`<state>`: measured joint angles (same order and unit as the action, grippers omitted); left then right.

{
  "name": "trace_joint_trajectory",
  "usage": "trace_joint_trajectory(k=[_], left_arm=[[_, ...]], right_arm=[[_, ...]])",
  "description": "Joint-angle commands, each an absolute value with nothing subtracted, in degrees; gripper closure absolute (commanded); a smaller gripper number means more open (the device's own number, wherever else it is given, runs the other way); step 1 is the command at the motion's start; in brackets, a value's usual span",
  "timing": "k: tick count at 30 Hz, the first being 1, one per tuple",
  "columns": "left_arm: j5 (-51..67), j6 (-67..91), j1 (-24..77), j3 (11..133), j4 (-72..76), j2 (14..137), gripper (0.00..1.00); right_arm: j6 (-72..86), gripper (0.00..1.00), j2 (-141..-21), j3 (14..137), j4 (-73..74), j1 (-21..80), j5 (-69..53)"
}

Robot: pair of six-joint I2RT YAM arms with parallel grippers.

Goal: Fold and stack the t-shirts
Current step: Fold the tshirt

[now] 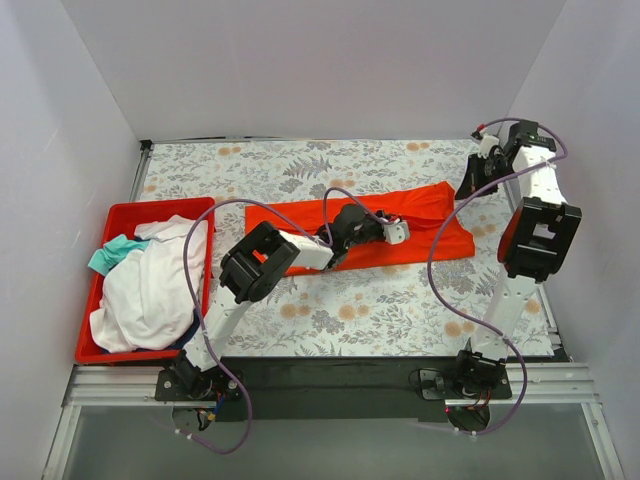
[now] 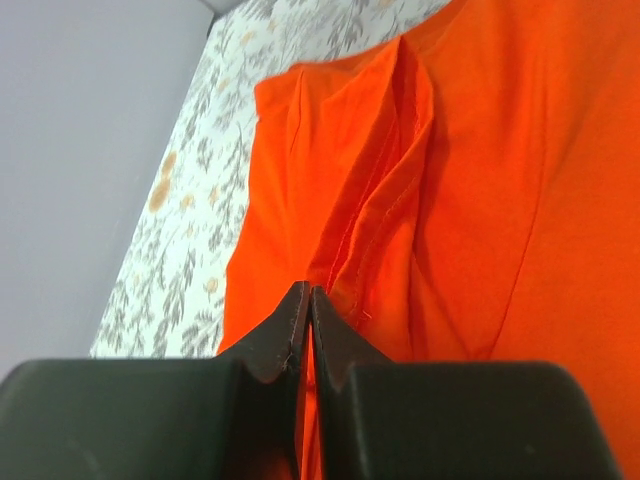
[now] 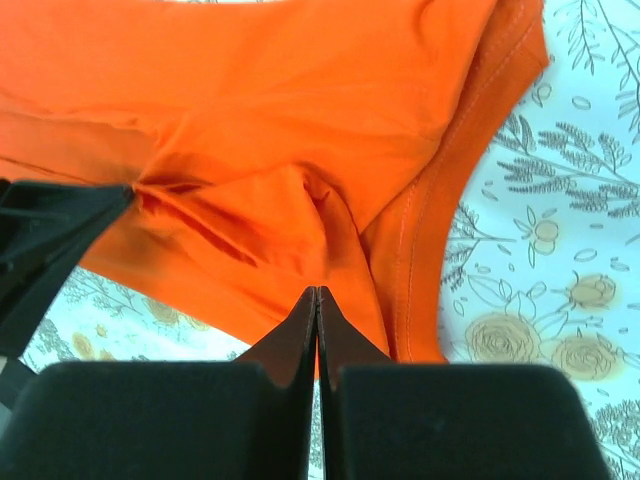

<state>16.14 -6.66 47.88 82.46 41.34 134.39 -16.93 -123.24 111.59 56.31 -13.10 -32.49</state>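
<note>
The orange-red t-shirt (image 1: 420,215) lies partly folded in a long band across the middle of the table. My left gripper (image 1: 402,232) is on its middle, jaws shut with orange cloth pinched between them in the left wrist view (image 2: 303,295). My right gripper (image 1: 468,188) is at the shirt's far right end, jaws shut and empty above the cloth in the right wrist view (image 3: 317,295). The cloth (image 3: 300,120) wrinkles between the two grippers. The left gripper (image 3: 128,190) also shows at the left of the right wrist view. White shirts (image 1: 150,290) and a teal one (image 1: 110,255) lie heaped in the bin.
A red plastic bin (image 1: 120,212) stands at the table's left side. The floral tablecloth (image 1: 380,305) covers the table. White walls close in the left, far and right sides. Purple cables loop over both arms.
</note>
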Motion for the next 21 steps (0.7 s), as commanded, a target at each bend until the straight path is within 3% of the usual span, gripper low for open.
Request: trace_joint_trajectory(k=[1,15,21], left_arm=[[10.48,-4.75,47.2,79.9,43.5,130.43,1.0],[-1.82,-1.5,47.11,78.31,42.63,129.55,1.0],[-3.79,12.1,42.03,79.19,31.43,123.77,0.78]], right_arm=[[-19.07,0.99,-119.62,109.25,55.81,-13.27,-31.12],[-19.95,0.99,-116.46,101.87,54.93,-11.87,-29.62],[-21.7,0.99,-111.02,95.46,53.27,-9.67,-24.18]])
